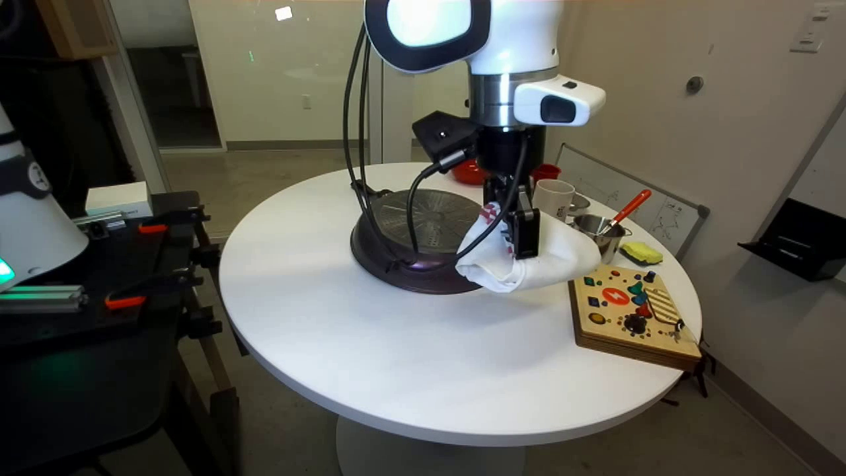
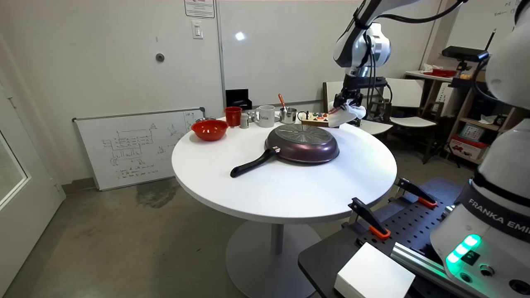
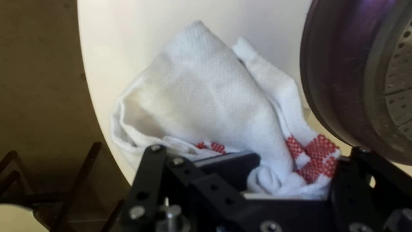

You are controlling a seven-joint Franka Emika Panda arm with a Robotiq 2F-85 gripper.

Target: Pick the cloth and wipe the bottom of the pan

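The cloth (image 1: 562, 254) is white with red patches. My gripper (image 1: 519, 241) is shut on it, and the cloth hangs bunched around the fingers. In the wrist view the cloth (image 3: 206, 90) bulges out past the gripper (image 3: 294, 167), with folds pinched between the fingers. The pan (image 1: 429, 221) lies upside down on the white table, its ridged bottom facing up. In an exterior view its black handle (image 2: 252, 163) points away from the cloth (image 2: 345, 114). The gripper and cloth are beside the pan, apparently above the table. The pan's side (image 3: 341, 71) shows right in the wrist view.
A wooden board with knobs (image 1: 608, 317) lies near the cloth. A steel pot (image 1: 605, 241) with an orange-handled utensil, a mug (image 2: 266, 116), a red cup (image 2: 233, 116), a red bowl (image 2: 210, 130) and a yellow sponge (image 1: 641, 253) stand along the table edge.
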